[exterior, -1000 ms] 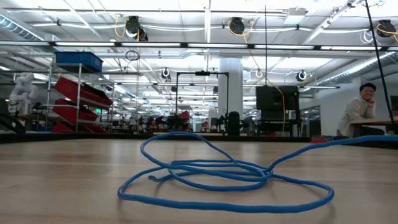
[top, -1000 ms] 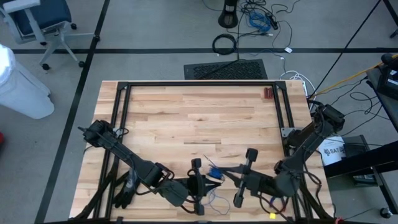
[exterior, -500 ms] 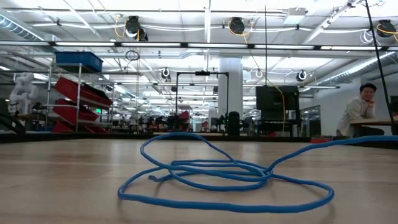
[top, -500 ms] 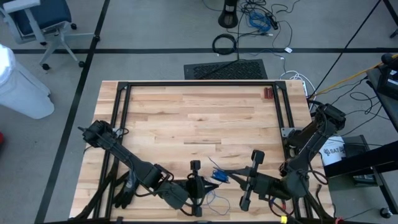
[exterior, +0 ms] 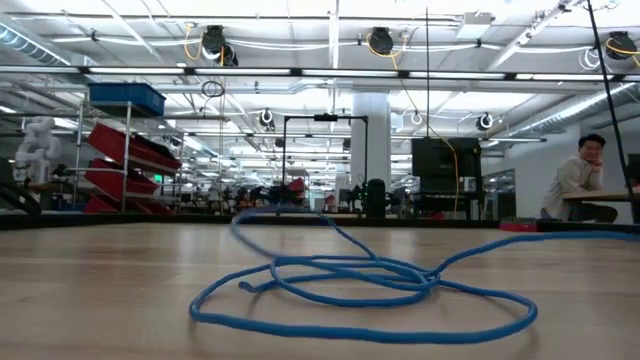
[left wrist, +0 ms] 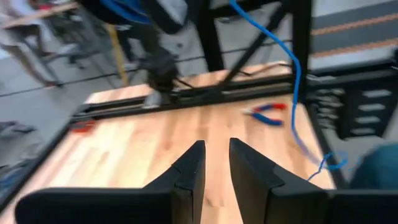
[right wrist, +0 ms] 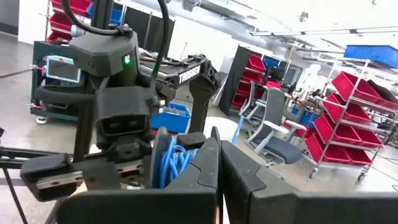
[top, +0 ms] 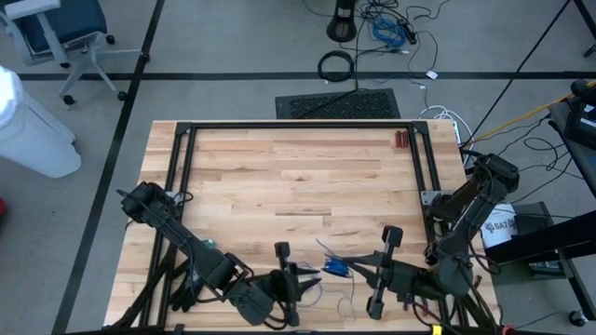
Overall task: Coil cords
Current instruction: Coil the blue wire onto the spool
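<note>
The right gripper (top: pixel 358 270) is shown with its jaws pressed together upon a small bundle of the blue cord (top: pixel 336 269), which is held high above the near edge of the desk (top: pixel 298 177), about midway across it. In the right wrist view the same bundle (right wrist: pixel 176 160) is seen as several bright blue turns to the left of the two dark fingers (right wrist: pixel 202 171), with the left arm's wrist housing directly beyond it.

The left gripper (top: pixel 300 284) lies just beside the bundle, on its left, at the desk's near edge. Its jaws are seen in the left wrist view to stand slightly apart with nothing between the fingers (left wrist: pixel 189 171); a free strand of cord (left wrist: pixel 295 74) hangs to one side of them and trails down to the desk.

The relation on which the coming move is judged to turn: the bundle lies to the right of the left jaws, held by the right arm, while the loose tail (top: pixel 312 298) falls away from the bundle toward the left gripper and the desk's near edge. The left arm is therefore the nearer one for taking up the tail.

In the low view a slack run of cord (exterior: pixel 360 290) is seen lying in flat, overlapping loops on the desk, its long axis running across the picture; this length appears not yet gathered.
</note>
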Motion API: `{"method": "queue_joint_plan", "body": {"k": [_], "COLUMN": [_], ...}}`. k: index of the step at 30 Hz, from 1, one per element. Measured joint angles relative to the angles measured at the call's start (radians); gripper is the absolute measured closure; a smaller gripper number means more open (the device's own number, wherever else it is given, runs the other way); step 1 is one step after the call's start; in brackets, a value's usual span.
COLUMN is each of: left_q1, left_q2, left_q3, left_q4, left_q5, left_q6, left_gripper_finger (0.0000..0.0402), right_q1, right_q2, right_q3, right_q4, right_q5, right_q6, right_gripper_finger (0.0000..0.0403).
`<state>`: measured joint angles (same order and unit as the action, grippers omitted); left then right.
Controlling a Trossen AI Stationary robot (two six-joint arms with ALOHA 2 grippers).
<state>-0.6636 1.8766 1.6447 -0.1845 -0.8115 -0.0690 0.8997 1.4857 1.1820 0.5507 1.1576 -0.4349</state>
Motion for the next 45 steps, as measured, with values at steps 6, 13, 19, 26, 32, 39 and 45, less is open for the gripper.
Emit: {"method": "queue_joint_plan", "body": {"k": [6, 13, 19, 26, 32, 39, 45], "left_q1": [-0.011, -0.038, -0.048, -0.052, -0.069, -0.078, -0.068], "left_q2": [0.000, 0.000, 0.000, -0.001, -0.002, -0.002, -0.002], "left_q3": [0.000, 0.000, 0.000, 0.000, 0.000, 0.000, 0.000], "left_q4": [0.111, 0.241, 0.295, 0.337, 0.378, 0.415, 0.445], "left_q5": [-0.051, -0.095, -0.135, -0.167, -0.162, -0.124, -0.032], "left_q6": [0.069, 0.116, 0.192, 0.267, 0.342, 0.370, 0.366], "left_gripper_finger": [0.0322, 0.0322, 0.0322, 0.0322, 0.0322, 0.0322, 0.0322], "right_q1": [0.001, 0.006, 0.006, 0.006, 0.006, -0.004, -0.014], "right_q2": [0.000, 0.000, 0.000, 0.000, 0.000, 0.000, 0.000], "right_q3": [0.000, 0.000, 0.000, 0.000, 0.000, 0.000, 0.000], "right_q4": [0.000, 0.000, 0.000, 0.001, 0.001, -0.002, -0.011], "right_q5": [0.000, -0.005, -0.015, -0.091, -0.091, -0.181, -0.207], "right_q6": [-0.004, -0.001, 0.006, 0.034, 0.034, 0.068, 0.079], "right_gripper_finger": [0.0403, 0.0403, 0.0403, 0.0403, 0.0403, 0.0403, 0.0403]}}
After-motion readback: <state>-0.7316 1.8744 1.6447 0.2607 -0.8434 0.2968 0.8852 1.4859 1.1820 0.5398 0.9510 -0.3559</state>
